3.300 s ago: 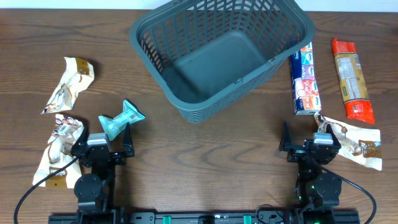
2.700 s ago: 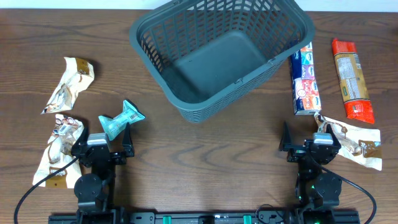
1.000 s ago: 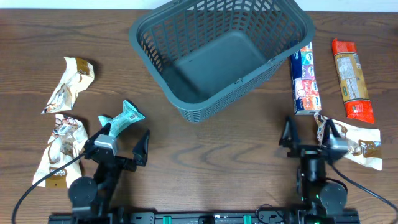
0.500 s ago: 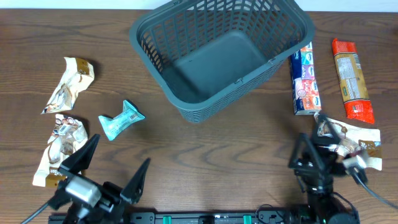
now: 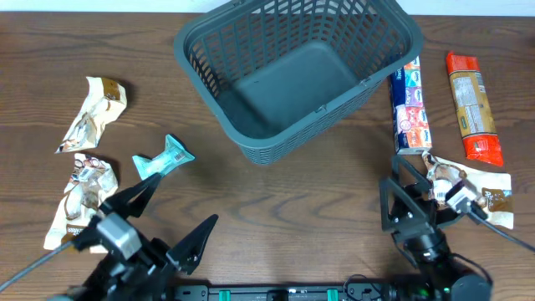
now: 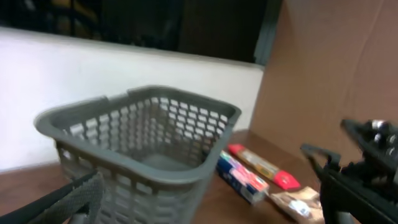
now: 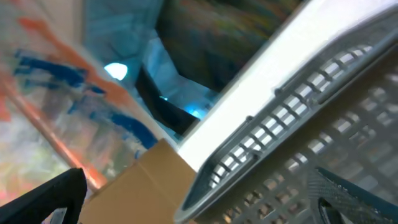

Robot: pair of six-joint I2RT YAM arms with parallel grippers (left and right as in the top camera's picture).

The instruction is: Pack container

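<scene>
The container (image 5: 288, 84) is a large dark grey-green lattice basket at the back centre, with nothing in it. It also shows in the left wrist view (image 6: 143, 155) and, blurred, in the right wrist view (image 7: 298, 124). My left gripper (image 5: 167, 219) is wide open and empty at the front left, just in front of a teal packet (image 5: 163, 159). My right gripper (image 5: 405, 196) is open and empty at the front right, beside a brown-and-white packet (image 5: 476, 192). Both left fingertips show in the left wrist view.
Two brown-and-white packets (image 5: 92, 113) (image 5: 79, 201) lie at the left. A blue-white-red packet (image 5: 410, 104) and an orange-red packet (image 5: 472, 104) lie right of the basket. The left wrist view shows the blue packet (image 6: 242, 180) and the right arm (image 6: 360, 174).
Both arms have lifted from their rest pose. The left gripper turned and stayed wide open. The right gripper tilted towards the brown-and-white packet.
</scene>
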